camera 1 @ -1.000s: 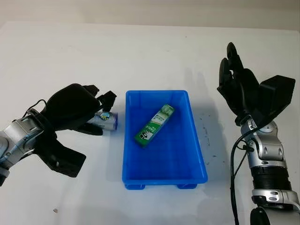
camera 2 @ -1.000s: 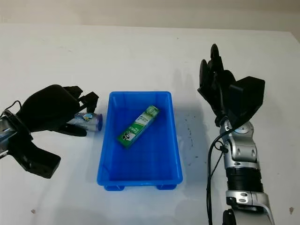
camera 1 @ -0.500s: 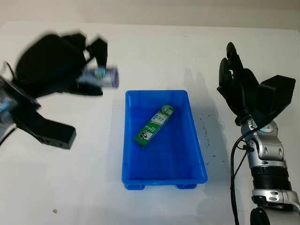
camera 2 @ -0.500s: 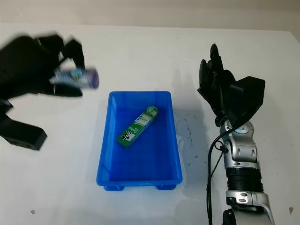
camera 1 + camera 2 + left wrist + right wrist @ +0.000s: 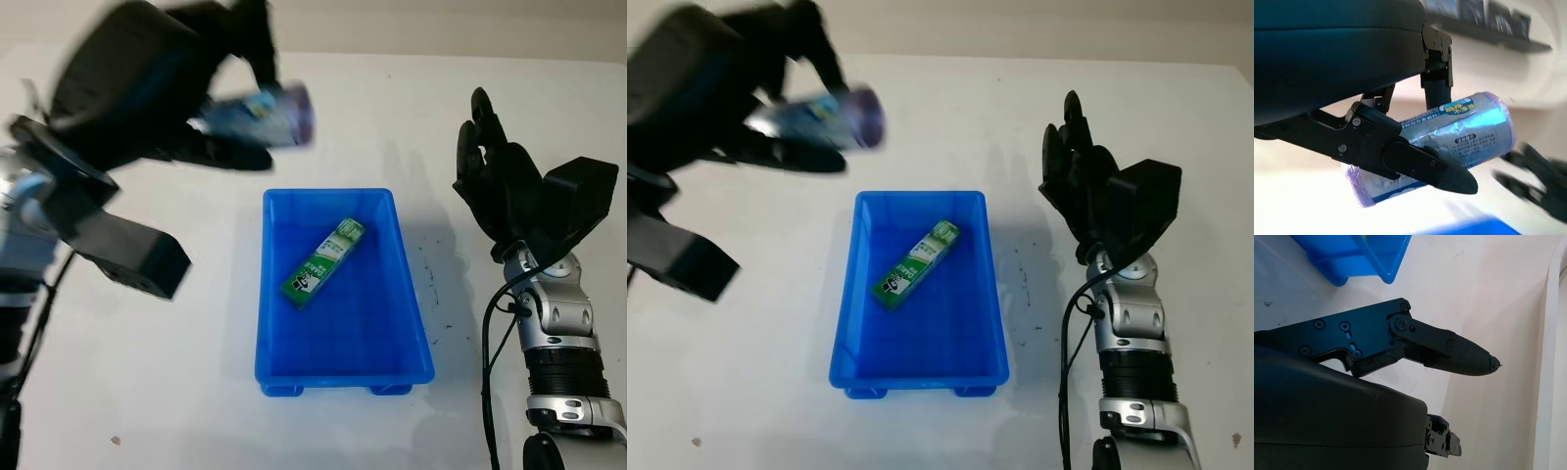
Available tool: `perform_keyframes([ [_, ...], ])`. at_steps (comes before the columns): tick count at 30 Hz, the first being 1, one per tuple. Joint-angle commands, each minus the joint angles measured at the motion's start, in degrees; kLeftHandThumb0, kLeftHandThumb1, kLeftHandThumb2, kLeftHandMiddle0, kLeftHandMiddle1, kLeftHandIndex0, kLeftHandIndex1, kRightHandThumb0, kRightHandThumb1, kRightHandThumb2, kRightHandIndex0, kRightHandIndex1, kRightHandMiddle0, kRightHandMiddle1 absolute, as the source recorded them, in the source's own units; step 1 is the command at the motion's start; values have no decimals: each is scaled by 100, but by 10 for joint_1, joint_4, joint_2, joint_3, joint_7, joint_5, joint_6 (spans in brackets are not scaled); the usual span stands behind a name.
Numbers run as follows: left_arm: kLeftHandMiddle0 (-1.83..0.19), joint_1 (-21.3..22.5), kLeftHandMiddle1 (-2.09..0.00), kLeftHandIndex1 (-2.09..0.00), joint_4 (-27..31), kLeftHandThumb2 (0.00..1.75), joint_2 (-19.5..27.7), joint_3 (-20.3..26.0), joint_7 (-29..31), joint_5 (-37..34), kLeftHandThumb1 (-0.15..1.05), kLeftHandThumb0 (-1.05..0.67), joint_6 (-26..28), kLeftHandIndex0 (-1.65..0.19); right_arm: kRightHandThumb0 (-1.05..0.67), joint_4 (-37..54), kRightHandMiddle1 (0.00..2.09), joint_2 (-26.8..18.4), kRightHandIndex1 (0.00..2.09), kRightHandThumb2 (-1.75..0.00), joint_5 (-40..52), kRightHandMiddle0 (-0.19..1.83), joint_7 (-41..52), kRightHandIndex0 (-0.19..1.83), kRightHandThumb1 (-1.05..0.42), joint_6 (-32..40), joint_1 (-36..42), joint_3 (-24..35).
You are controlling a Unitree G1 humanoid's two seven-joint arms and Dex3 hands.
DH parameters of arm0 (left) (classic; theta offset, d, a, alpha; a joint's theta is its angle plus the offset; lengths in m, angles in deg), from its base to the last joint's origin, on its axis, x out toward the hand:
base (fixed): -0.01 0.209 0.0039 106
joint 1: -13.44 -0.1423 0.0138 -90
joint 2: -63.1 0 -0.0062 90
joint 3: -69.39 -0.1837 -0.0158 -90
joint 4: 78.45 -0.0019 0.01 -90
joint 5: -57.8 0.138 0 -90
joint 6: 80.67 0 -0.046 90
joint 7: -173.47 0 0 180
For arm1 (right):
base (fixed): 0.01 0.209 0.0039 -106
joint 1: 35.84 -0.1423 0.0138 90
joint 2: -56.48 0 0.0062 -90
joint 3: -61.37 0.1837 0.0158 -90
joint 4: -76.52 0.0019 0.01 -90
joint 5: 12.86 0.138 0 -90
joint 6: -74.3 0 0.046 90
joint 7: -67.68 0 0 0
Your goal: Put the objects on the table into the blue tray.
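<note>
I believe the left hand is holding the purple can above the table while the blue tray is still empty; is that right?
Not quite: the blue tray already holds a green box, as the left eye view shows. The left hand does hold the purple can above the table.

Silver-purple can (image 5: 257, 116) airborne; green box (image 5: 323, 261) inside blue tray (image 5: 407, 294).

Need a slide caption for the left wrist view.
Left hand grips a purple-ended can in the air.
</note>
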Motion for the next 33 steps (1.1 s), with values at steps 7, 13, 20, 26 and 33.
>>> perform_keyframes([
  [7, -117, 22, -209, -209, 20, 17, -59, -41, 86, -41, 105, -48, 24, -75, -71, 19, 0, 1, 0, -74, 1, -19, 0, -19, -105, 3, 9, 3],
  [13, -100, 23, -209, -158, 23, 23, -72, -47, 127, -57, 105, -48, 35, -37, -71, 17, 0, 3, 0, -74, 1, -19, 0, -19, -105, -2, 14, 1],
  [20, -35, 17, -149, -141, 57, 37, -73, -29, 186, -106, 105, -51, 122, 10, -70, 20, 0, 5, 0, -75, 0, -19, -4, -19, -105, 3, 18, 0],
  [26, 5, 22, -13, -35, 74, 34, -57, -14, 240, -157, 105, -63, 180, 19, -69, 25, 0, 10, 0, -75, 0, -19, -13, -19, -105, 11, 18, 0],
  [33, 16, 22, -4, -11, 69, 39, -47, 3, 260, -195, 105, -74, 195, 19, -69, 24, 0, 11, 0, -76, 1, -19, -14, -19, -105, 10, 17, 1],
])
